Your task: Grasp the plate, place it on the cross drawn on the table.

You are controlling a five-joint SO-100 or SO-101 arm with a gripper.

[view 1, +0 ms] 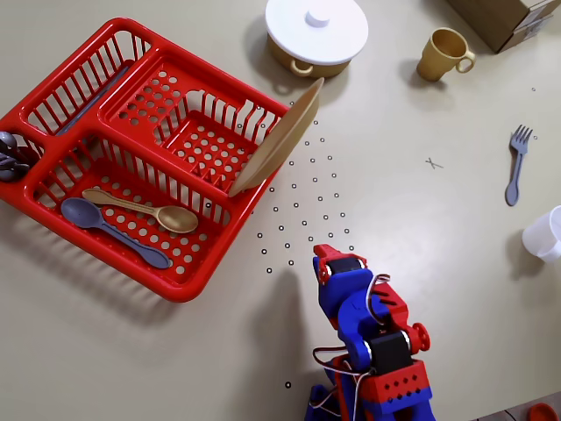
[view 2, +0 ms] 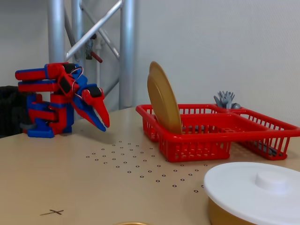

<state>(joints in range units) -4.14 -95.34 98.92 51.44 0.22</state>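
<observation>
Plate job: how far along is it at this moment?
Nothing looks done yet. The plate stands on edge in the red dish rack, leaning on its wall. The gripper holds nothing, folded near the arm's base, apart from the plate. Left: grasping the plate and moving it to the bare cross.

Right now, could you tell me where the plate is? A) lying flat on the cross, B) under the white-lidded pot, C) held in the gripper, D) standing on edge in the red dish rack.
D: the plate stands tilted on its edge inside the red dish rack, apart from the gripper, and the cross is bare.
</observation>
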